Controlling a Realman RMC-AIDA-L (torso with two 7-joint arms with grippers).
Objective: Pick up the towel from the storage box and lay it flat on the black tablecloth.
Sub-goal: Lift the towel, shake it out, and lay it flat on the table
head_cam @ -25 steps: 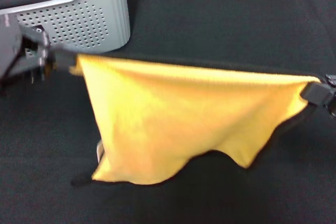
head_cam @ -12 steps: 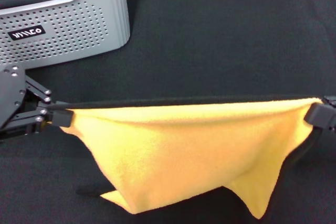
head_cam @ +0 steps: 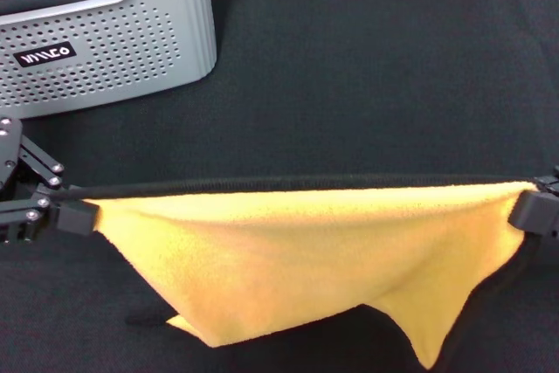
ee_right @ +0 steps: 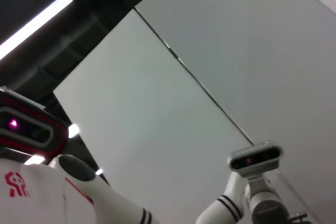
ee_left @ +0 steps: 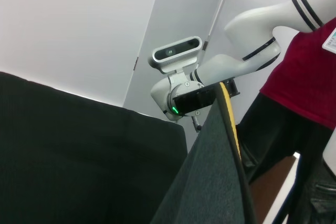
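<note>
Head view, items listed from the robot's left across to its right. Storage box (head_cam: 113, 37): light grey, perforated, black label with white lettering, standing at the far left corner on the black tablecloth (head_cam: 367, 76); dark cloth visible behind its rim. Left gripper (head_cam: 77, 214): low at the left edge, fingers closed on one top corner of the towel (head_cam: 297, 264). Towel: orange-yellow, black stitched border, stretched taut along its top edge between the two grippers, well apart from the box; the rest hangs in loose folds toward the near edge of the cloth, lower points sagging unevenly. Right gripper (head_cam: 533, 209): at the right edge, clamped on the opposite top corner. Left wrist view: towel's black-edged border (ee_left: 230, 129) running toward the other arm's white wrist, a person in red behind it
</note>
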